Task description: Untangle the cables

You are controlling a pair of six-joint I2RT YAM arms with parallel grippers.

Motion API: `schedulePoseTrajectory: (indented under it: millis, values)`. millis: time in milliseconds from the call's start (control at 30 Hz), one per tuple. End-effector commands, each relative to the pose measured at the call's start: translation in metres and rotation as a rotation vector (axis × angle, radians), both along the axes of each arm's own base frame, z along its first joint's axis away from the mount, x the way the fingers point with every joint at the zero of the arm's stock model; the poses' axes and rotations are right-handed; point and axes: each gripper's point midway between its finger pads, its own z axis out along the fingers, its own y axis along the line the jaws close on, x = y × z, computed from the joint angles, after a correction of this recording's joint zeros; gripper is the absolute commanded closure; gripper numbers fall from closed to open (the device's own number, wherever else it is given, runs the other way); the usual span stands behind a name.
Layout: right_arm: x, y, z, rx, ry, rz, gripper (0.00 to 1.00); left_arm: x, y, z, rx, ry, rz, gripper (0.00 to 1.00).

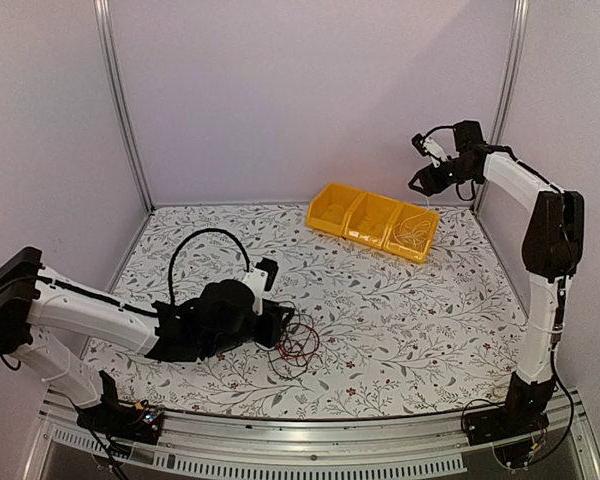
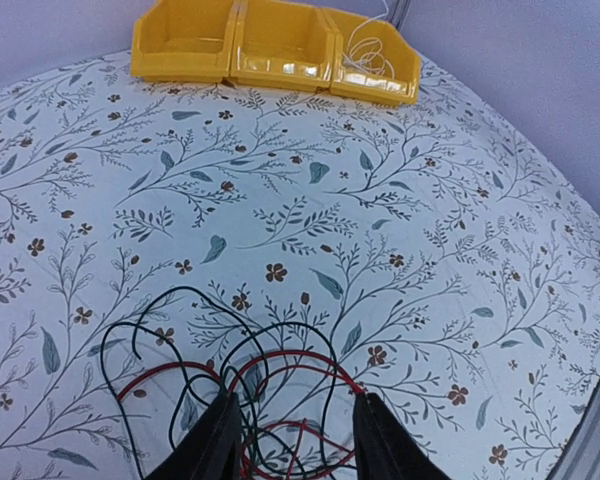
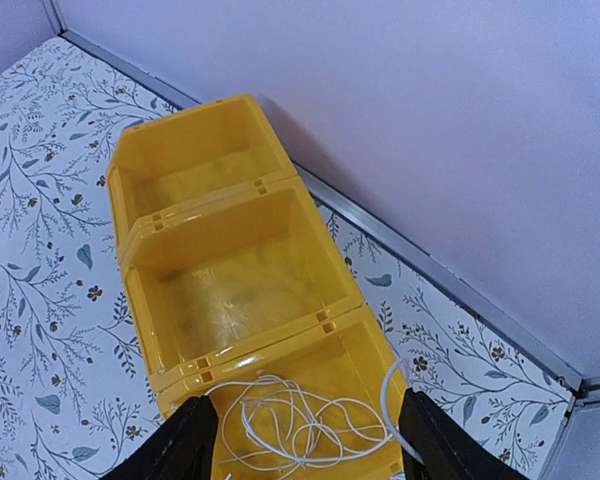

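Over on the left, the left arm [image 1: 130,325] is stretched low across the worktop [image 1: 400,320], its nose right at the black and red cables [image 1: 300,345], which lie in a loose knot near the near edge, a little left of the middle. The left jaws are part open with nothing pinched: the wrist view shows red and black loops running through the gap between them, touching neither side that I can make out. So this looks like the start of a pick, and the white one seems dealt with already. The next move calls for closing on a single strand, the red for choice, without catching a black loop with it, then drawing it clear. Swinging right, the yellow bin [image 3: 230,205] sits at the far right corner, and the white cable [image 3: 290,420] is coiled inside its compartment nearest the right edge. High above it hangs the right arm [image 1: 515,180]; the right jaws are parted and hold nothing, though one white strand curls up close to one side and contact there is too fine to call.
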Motion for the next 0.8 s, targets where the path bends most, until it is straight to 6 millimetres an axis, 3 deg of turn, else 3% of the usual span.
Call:
schedulePoseTrajectory:
  millis: [0,100,200,333,500,767]
  values:
    - [0.007,-0.008,-0.053,-0.139,0.139,-0.061,0.32,-0.007,-0.011,0.004,-0.005,0.015,-0.024,0.61]
    - [0.002,-0.025,-0.106,-0.227,0.257,-0.110,0.31,-0.009,-0.009,0.002,-0.001,0.026,-0.024,0.61]
    - [-0.011,-0.036,-0.128,-0.241,0.332,-0.118,0.29,-0.010,-0.009,0.000,0.007,0.032,-0.026,0.60]
    - [-0.032,-0.050,-0.112,-0.294,0.334,-0.137,0.26,-0.009,-0.012,-0.001,0.017,0.026,-0.031,0.60]
    - [-0.048,-0.078,-0.108,-0.422,0.325,-0.207,0.24,-0.007,-0.024,-0.001,0.033,0.021,-0.057,0.60]
    - [-0.058,-0.072,-0.082,-0.374,0.265,-0.197,0.24,-0.011,-0.034,-0.009,0.052,0.034,-0.088,0.60]
